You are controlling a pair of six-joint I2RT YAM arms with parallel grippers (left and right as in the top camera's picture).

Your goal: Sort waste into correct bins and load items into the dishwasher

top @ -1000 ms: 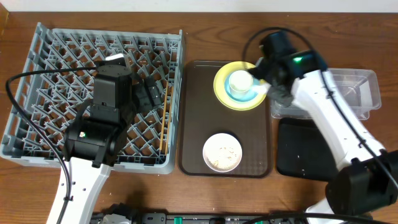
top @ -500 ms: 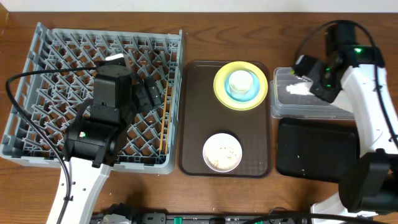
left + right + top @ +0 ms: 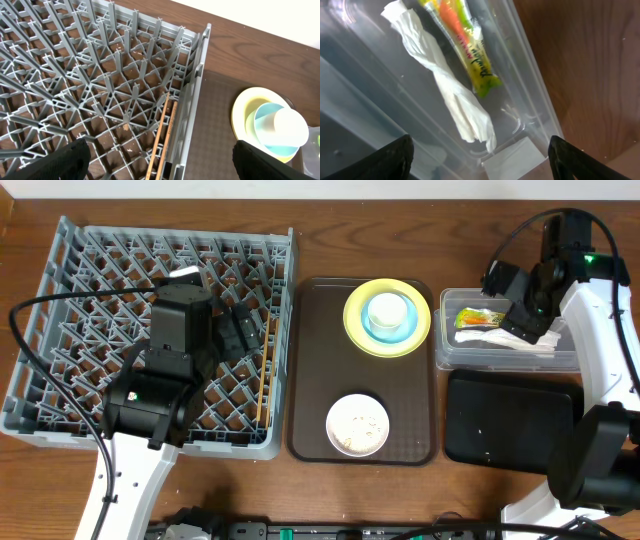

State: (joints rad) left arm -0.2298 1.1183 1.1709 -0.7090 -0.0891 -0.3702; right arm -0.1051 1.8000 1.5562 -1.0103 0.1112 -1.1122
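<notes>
My right gripper (image 3: 512,300) hangs open over the clear tub (image 3: 500,358), with nothing between its fingers (image 3: 387,160). A green-and-orange wrapper (image 3: 465,45) (image 3: 480,317) and a crumpled white napkin (image 3: 445,95) (image 3: 490,337) lie side by side in the tub. My left gripper (image 3: 238,330) stands open above the grey dish rack (image 3: 60,330), holding nothing. The chopsticks (image 3: 162,135) (image 3: 266,370) lie along the rack's right wall. On the yellow plate (image 3: 355,330) sits a light blue bowl (image 3: 388,332) with a small white cup (image 3: 388,310) in it. A white bowl (image 3: 357,423) holds rice grains.
The plate and the white bowl rest on a dark brown serving tray (image 3: 310,380) between the rack and the bins. A shallow black tray (image 3: 510,420) lies in front of the clear tub. Bare wooden table runs along the far edge.
My right gripper swung from the yellow plate over to the clear tub with the napkin, then opened; the napkin now lies in the tub. The left arm stayed still.
</notes>
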